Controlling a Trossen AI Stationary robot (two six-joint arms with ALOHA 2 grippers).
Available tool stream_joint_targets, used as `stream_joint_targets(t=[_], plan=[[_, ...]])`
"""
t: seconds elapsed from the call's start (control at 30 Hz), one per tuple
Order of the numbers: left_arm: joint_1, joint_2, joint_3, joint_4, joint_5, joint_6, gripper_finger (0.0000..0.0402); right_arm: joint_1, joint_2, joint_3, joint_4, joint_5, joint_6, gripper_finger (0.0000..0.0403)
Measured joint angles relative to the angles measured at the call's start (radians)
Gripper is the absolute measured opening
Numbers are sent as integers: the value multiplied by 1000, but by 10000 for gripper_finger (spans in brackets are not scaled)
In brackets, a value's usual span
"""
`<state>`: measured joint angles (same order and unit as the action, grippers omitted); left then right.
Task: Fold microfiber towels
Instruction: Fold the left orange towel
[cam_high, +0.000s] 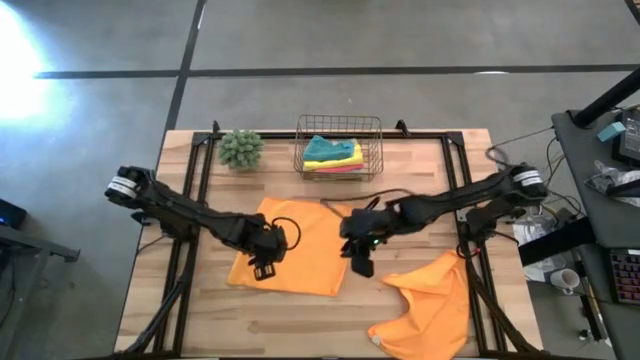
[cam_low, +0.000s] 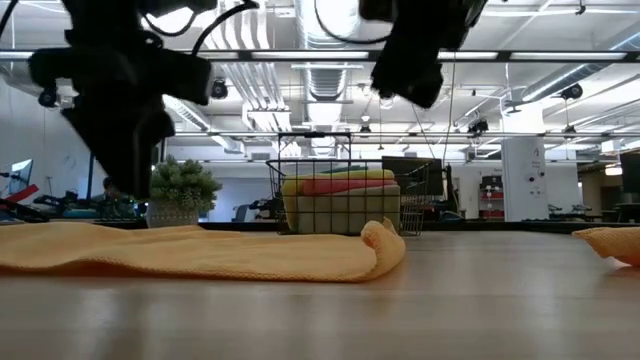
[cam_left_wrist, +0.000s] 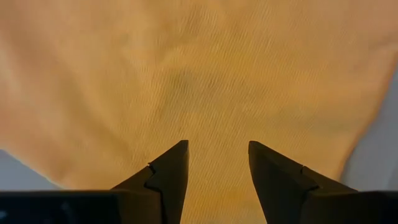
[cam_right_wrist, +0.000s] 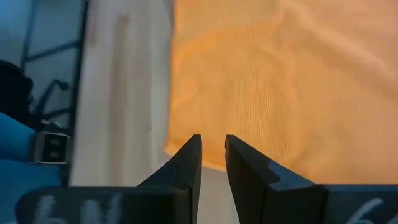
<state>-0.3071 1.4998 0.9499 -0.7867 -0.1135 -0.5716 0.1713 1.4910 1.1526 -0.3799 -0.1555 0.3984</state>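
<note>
On table (cam_high: 300, 320): two orange towels (cam_high: 300, 250) (both unfolded).

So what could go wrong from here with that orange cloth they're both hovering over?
The spread orange towel already has a curled-up edge on the right gripper's side; a grab there could bunch it into a crooked fold. The left gripper is open over mid-cloth, so it might pinch a fold, not a corner. The second orange towel hangs at the table's edge and could slip.
</note>
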Motion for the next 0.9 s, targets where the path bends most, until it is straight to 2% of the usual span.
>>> stream_joint_targets(t=[0.2, 0.43, 0.6, 0.9], plan=[[-44, 2, -60, 2, 0, -72, 152, 33, 160, 49, 10, -2, -16, 63], [-81, -3, -92, 48, 0, -77, 152, 47, 286, 84, 98, -35, -29, 63], [-81, -1, -106, 137, -1, -77, 152, 50, 351, 125, 112, -51, -16, 63], [-81, 0, -124, 176, -29, -77, 152, 64, 395, 140, 134, -62, -22, 63]])
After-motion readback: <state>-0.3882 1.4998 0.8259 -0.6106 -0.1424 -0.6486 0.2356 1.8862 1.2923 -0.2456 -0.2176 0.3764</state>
